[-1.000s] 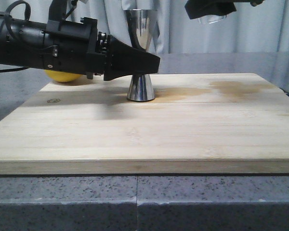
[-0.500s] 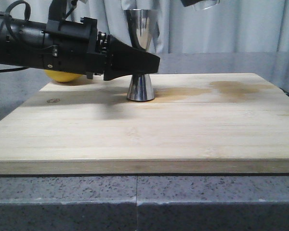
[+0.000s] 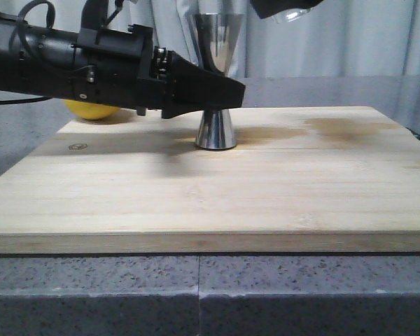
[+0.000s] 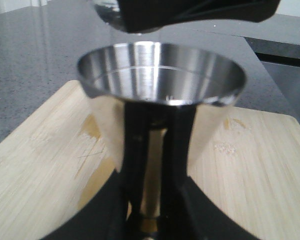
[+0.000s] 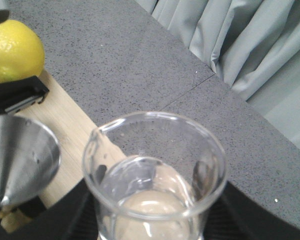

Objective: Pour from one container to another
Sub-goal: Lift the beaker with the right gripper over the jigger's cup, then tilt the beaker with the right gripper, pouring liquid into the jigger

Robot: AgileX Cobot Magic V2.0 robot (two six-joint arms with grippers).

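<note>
At the far left edge of the pale wooden cutting board (image 3: 210, 189), a round yellow lemon (image 3: 91, 110) sits partly hidden behind the left arm. That arm reaches in level from the left, and its black left gripper (image 3: 220, 94) is clamped on the narrow waist of the tall shiny steel hourglass-shaped jigger (image 3: 217, 129). In the left wrist view the two black fingers (image 4: 135, 150) press against either side of the waist. The jigger stands upright on the far middle of the board, its wide upper cup open to the top. A brownish stain marks the wood to the right of its base.

Above the jigger and a little to its right, at the top edge of the front view, the black right gripper (image 3: 283, 7) holds the small clear glass beaker (image 5: 155, 175) well off the board. In the right wrist view its dark fingers close around the beaker's lower part, and the beaker's rim hangs just beside the jigger's cup. The board lies on a grey speckled stone countertop (image 3: 196, 294).
</note>
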